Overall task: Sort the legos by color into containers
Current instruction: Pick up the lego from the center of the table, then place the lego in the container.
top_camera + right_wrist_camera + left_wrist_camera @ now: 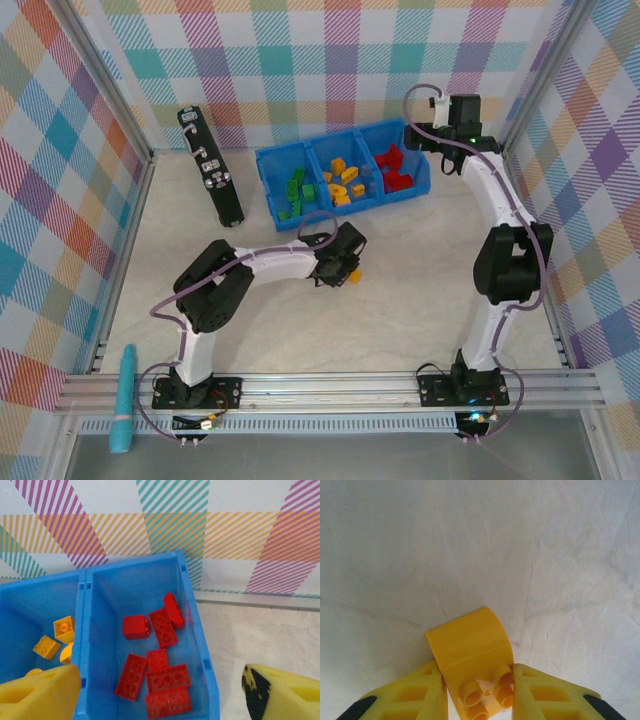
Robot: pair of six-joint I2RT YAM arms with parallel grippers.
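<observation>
Yellow lego (470, 645) clenched in my left pincer (479, 682) on the surface (470, 540), right pincer (160, 690) released; next I lift it to the bin's (266, 170) middle, yellow compartment.

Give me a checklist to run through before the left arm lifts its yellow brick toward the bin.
1. Grip: left pincer shut on the yellow brick: ok.
2. Hold depth: the pads clamp just the studded end and the curved part sticks out; whether that is secure: cannot tell.
3. Target: the blue bin's middle compartment holds yellow bricks with room left: ok.
4. Path: bare table between brick and bin: ok.
5. Right pincer open, holding nothing, over the red bricks next to the target; it may crowd the drop: cannot tell.
</observation>
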